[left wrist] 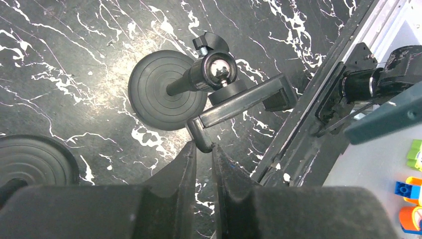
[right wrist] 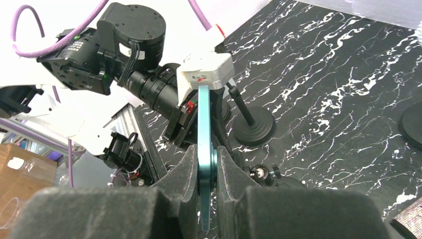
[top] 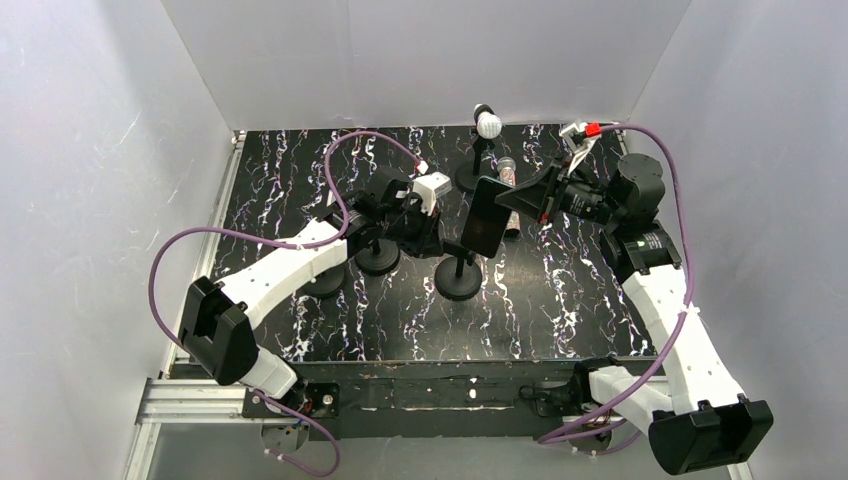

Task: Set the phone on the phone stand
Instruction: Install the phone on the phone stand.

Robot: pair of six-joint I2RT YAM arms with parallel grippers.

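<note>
Right tool (right wrist: 204,158): closed on the phone (right wrist: 204,119), which sits edge-on between the fingers, held in the air above the counter (right wrist: 323,74) and off the stand. Left tool (left wrist: 203,149): fingers nearly together with a narrow gap. The hooked end of the phone stand (left wrist: 166,89) clamp lies at the fingertips; whether it is pinched cannot be determined. The stand's round base rests on the counter.

The phone (right wrist: 204,124) shows edge-on, its face hidden. A round base (left wrist: 30,162) is cut off at the picture's edge. Whether the left hand (left wrist: 203,146) grips the phone stand (left wrist: 239,102) is unclear.
</note>
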